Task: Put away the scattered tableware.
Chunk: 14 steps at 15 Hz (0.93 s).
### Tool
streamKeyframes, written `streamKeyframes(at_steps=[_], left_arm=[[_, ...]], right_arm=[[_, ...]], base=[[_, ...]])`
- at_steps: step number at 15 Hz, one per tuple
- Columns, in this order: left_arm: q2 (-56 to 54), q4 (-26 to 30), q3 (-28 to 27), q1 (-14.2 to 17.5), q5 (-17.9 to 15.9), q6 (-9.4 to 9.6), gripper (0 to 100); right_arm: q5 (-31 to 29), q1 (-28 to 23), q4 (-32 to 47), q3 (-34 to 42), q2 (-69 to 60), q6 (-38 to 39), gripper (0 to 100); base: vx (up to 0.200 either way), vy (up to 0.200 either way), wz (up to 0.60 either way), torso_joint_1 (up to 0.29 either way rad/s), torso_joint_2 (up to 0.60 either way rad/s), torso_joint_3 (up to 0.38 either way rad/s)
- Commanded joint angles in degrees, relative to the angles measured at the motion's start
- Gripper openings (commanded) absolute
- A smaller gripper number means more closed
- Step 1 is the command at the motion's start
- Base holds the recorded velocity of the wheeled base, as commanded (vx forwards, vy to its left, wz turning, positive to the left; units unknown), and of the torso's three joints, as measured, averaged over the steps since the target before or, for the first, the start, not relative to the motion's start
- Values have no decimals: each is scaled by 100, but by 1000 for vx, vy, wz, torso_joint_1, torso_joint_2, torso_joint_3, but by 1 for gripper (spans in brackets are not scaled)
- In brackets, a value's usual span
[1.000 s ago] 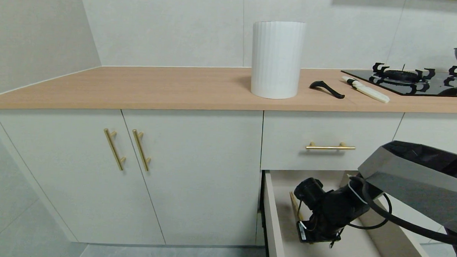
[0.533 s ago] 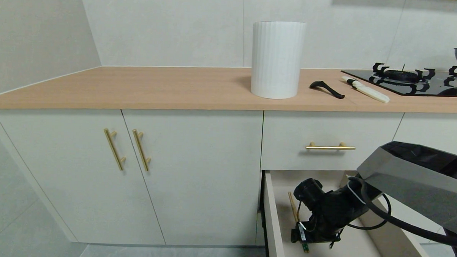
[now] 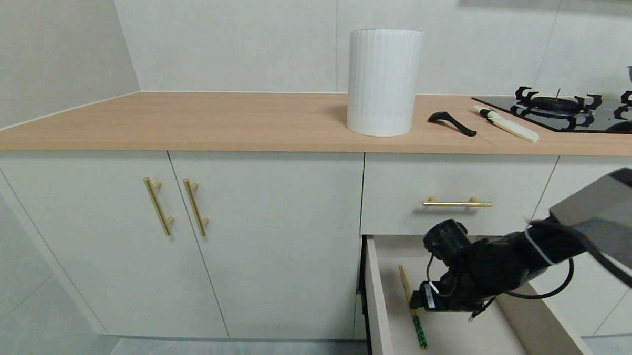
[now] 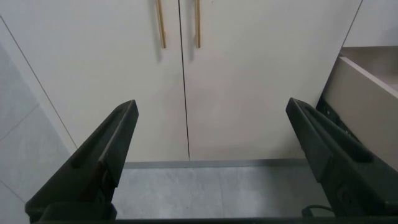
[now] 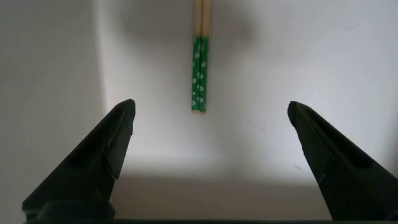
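Down at the lower right of the head view, the right arm leans over an open drawer [image 3: 379, 300] under the wooden counter [image 3: 192, 120]. A pair of chopsticks [image 3: 418, 331] lies flat on the drawer floor close to its left wall. They are pale wood along most of their length and green with a light pattern at the near end. The arm's black wrist crosses in front of their middle part.

In the right wrist view, the right gripper [image 5: 210, 109] has its jaws spread wide and grips nothing. The chopsticks' green ends lie in the upper middle of that frame, between the lines of the two fingers and clear of both. From these views I cannot tell how high the gripper hangs over the drawer floor.

The left gripper [image 4: 211, 102] also has its jaws wide apart and empty. It faces the pale cabinet doors [image 4: 186, 81] with their two gold handles, above a grey floor.

On the counter, in the upper middle of the head view, stands a tall white ribbed container [image 3: 384, 82]. Just to its right lies a curved black utensil [image 3: 451, 122], then a cream-coloured knife [image 3: 505, 123] at the edge of the black hob [image 3: 565, 110]. Above the open drawer is a shut drawer with a gold bar handle [image 3: 457, 203].
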Motion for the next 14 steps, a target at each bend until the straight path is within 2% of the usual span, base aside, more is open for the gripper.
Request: streamKeyframes(at_steps=[1, 7, 14], left_arm=[[2, 0, 0, 1, 4, -2, 100], [2, 0, 0, 1, 4, -2, 100], [2, 0, 0, 1, 4, -2, 100]], right_arm=[[52, -296, 417, 74, -1660, -98, 100], [34, -894, 382, 100, -2952, -476, 100], [-1, -1026, 233, 91, -2996, -511, 100]], base=[[0, 0, 0, 0, 0, 0], [0, 0, 0, 0, 0, 0], [0, 0, 0, 0, 0, 0]])
